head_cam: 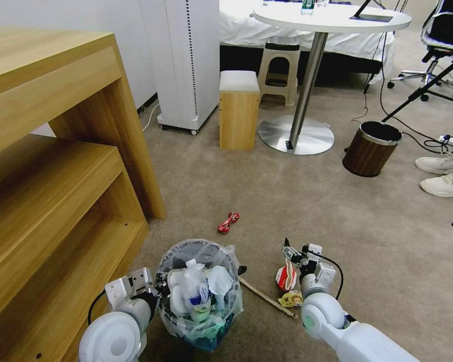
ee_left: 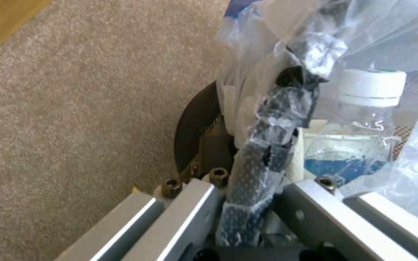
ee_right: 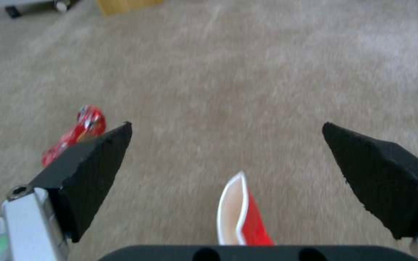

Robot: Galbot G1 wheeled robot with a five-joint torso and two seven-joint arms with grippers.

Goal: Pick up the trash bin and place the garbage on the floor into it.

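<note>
Left claw [ee_left: 248,203] clamped on trash bin [head_cam: 201,296] rim (bag-wrapped); right claw [ee_right: 228,163] wide open, empty, above red cup [ee_right: 240,214].

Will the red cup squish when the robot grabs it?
Probably. The red cup already looks flattened, so it likely gives easily. It seems light paper, so the open right end effector might nudge it across the floor before gripping.

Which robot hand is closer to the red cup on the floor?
The right hand. It hangs open just above the red cup. The left hand is across the trash bin, gripping its rim.
</note>
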